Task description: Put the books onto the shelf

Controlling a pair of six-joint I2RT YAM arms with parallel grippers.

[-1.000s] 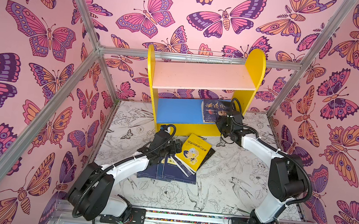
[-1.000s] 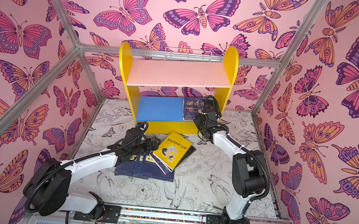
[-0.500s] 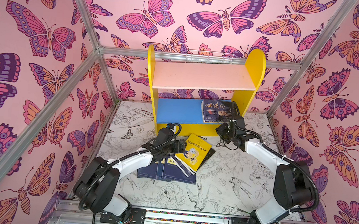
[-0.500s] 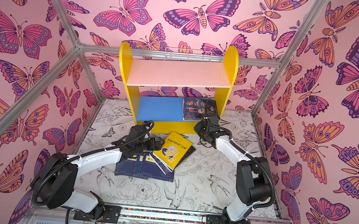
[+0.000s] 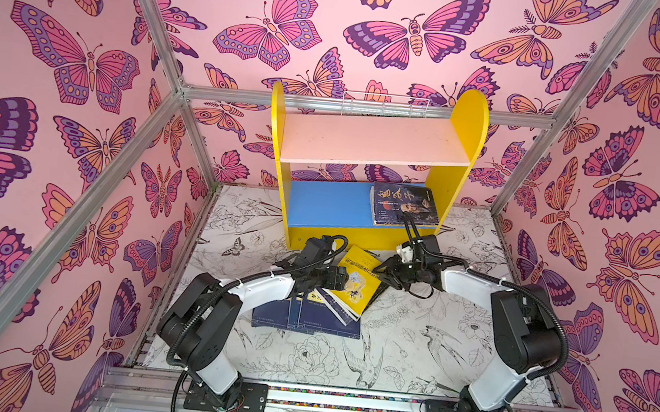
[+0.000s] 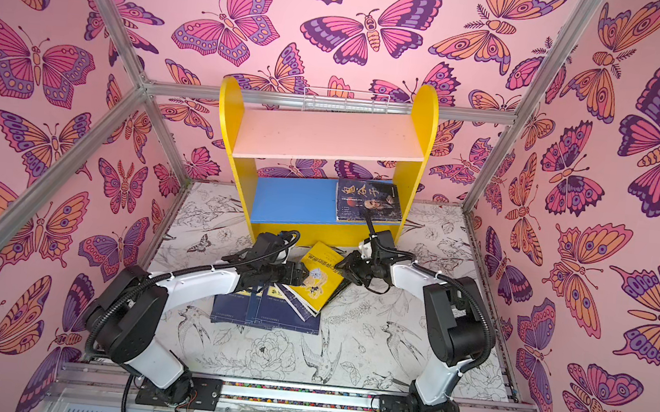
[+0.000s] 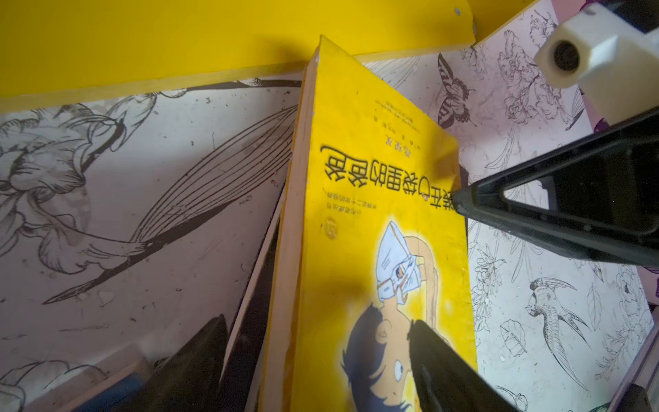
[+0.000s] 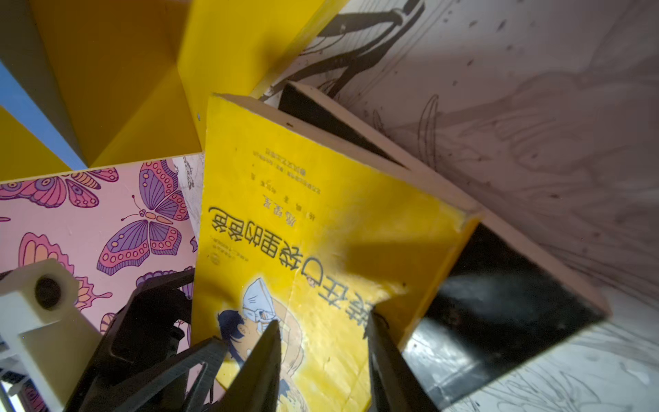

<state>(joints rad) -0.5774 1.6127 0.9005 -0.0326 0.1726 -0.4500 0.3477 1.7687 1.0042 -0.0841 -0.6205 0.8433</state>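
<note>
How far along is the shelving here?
Done: one dark portrait book lies on the blue lower board. In hand: left pincer and right pincer, both open, flank the yellow book. Left: that book, the navy books and a black book beneath it, on the table.

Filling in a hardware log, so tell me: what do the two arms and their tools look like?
The left arm and right arm have white shells, black joints and ribbed black cable hoses. The left tool and right tool are black, with hollow triangular fingers.
</note>
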